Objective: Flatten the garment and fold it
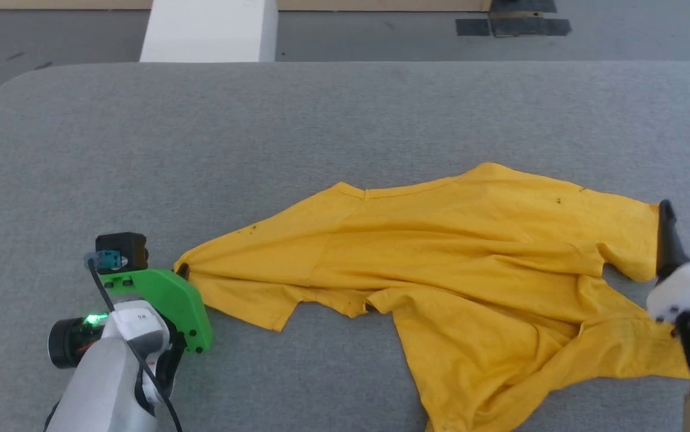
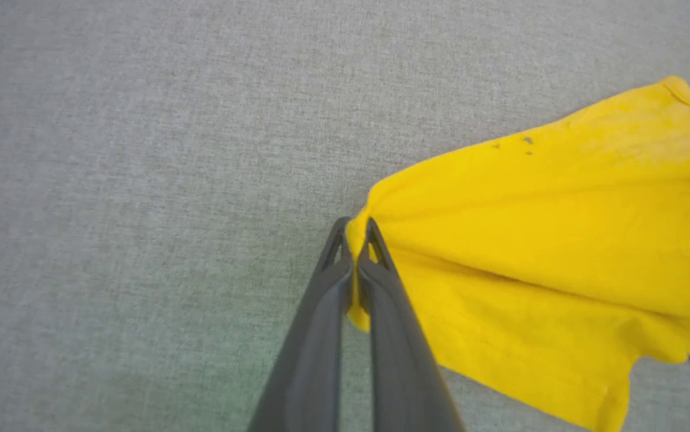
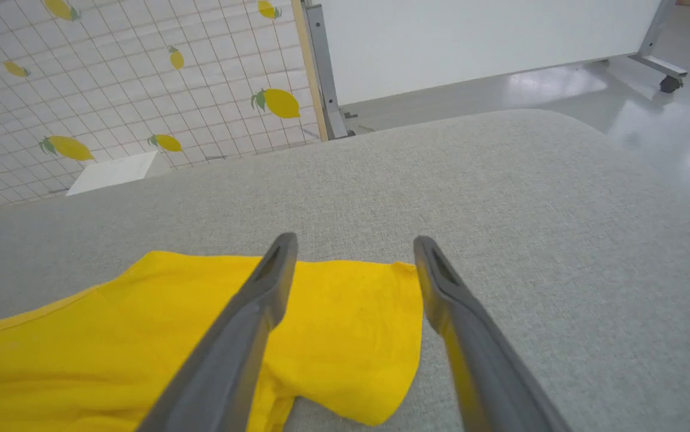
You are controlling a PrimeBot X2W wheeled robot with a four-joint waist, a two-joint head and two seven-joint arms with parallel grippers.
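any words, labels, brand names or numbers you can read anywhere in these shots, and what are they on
None: no text can be read in any view.
The garment shows plain yellow cloth, with no print or tag in sight.
The green cover on the robot's wrist bears no lettering.
The gridded panel carries lemon pictures but no words.
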